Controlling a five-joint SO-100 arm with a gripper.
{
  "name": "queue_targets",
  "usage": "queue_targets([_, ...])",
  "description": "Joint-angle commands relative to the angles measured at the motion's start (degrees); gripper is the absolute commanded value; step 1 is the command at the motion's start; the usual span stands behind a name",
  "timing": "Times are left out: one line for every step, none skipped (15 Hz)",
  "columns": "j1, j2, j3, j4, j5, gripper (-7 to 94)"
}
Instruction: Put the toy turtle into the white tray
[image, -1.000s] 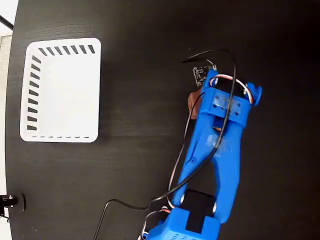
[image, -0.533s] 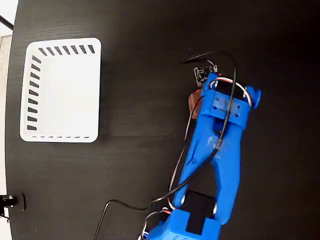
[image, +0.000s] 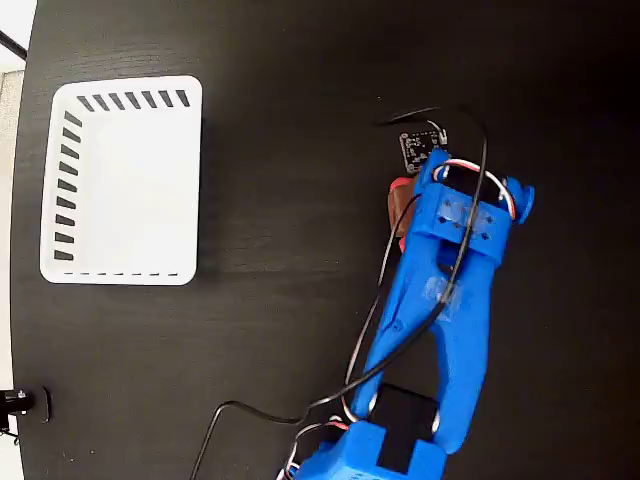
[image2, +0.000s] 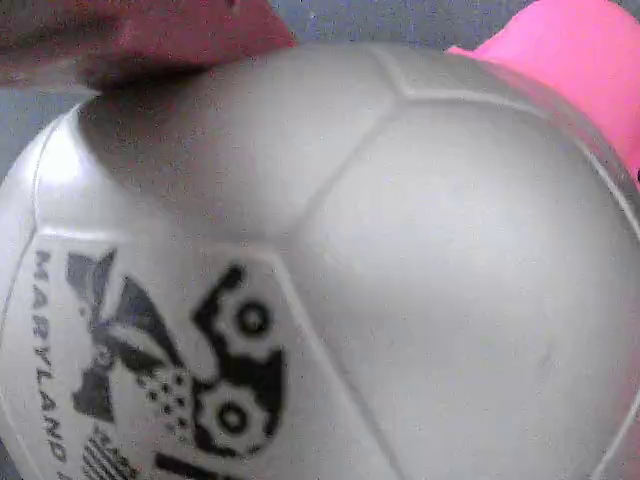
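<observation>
The toy turtle's shiny pale domed shell (image2: 380, 260) fills the wrist view, with a black printed mark at lower left and a pink part (image2: 560, 60) at upper right. From above, only a brown-red sliver (image: 401, 207) pokes out left of the blue wrist (image: 458, 215); I cannot tell whether it is turtle or finger. My gripper sits hidden under that wrist, right over the turtle, and its jaws do not show clearly. A dark red blurred shape (image2: 130, 35) crosses the top left of the wrist view. The white tray (image: 68, 180) stands empty at far left.
A small black circuit board (image: 420, 148) with thin black cables sits just beyond the wrist. The blue arm's base (image: 375, 455) is at the bottom edge. The black table's left edge (image: 20, 300) runs close behind the tray. A small black clamp (image: 20, 403) sits at lower left.
The wrist has shifted a little to the right and slightly down in the picture, and the brown-red sliver beside it moved along. The tray has not moved.
</observation>
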Motion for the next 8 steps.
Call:
queue_targets([1.05,5.19,-1.41,0.18,-3.34,0])
queue_targets([1.05,7.21,-2.9,1.49,-5.1,0])
queue_targets([0.7,9.76,-4.39,2.99,-6.77,0])
queue_targets([-0.09,13.54,-4.83,3.69,-9.14,0])
queue_targets([-1.67,18.19,-4.83,4.57,-11.69,0])
queue_targets([-3.87,22.76,-4.92,5.98,-14.68,0])
queue_targets([-6.33,26.89,-5.01,7.12,-17.4,0])
queue_targets([-8.7,29.62,-5.8,8.61,-19.51,0])
